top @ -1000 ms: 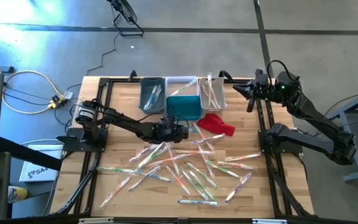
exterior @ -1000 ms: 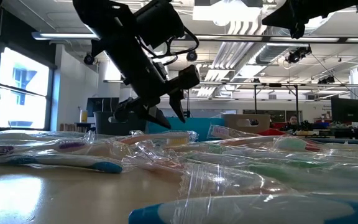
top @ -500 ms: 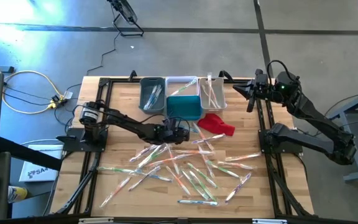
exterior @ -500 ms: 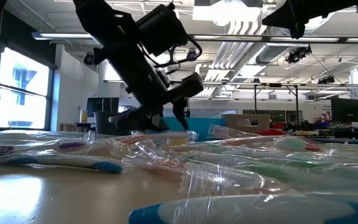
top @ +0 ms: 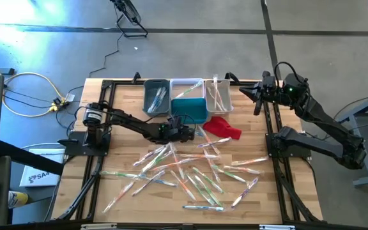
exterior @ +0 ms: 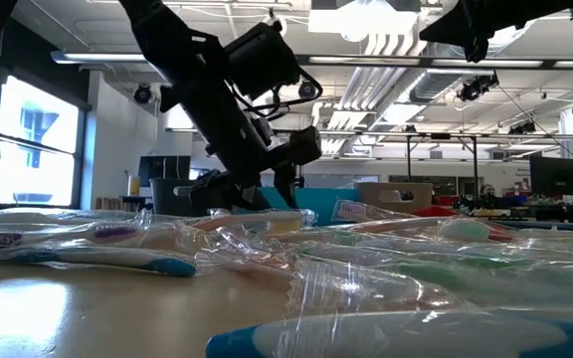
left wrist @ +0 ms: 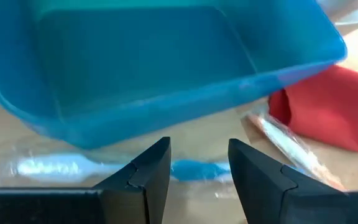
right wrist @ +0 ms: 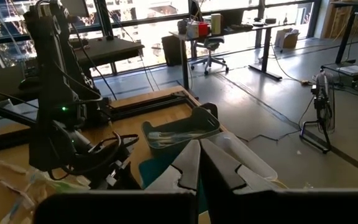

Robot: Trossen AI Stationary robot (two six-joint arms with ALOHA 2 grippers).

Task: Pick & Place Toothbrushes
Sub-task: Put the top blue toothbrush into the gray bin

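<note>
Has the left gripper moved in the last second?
Yes. In the low view the left gripper has shifted slightly down, toward the table. Its open fingers now hang just short of the bin.

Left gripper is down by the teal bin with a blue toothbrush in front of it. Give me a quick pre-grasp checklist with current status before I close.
1. Left gripper jaws open: ok.
2. Blue toothbrush lined up in the gap between the jaws: ok, its handle crosses the gap in the left wrist view.
3. Fingers low enough to pinch it: cannot tell.
4. Teal bin clear of the jaws: ok, its wall sits just beyond the fingertips.
5. Red cloth out of the closing path: ok, off to one side.
6. Right gripper out of the way: ok, parked shut at the table's far right edge.
</note>
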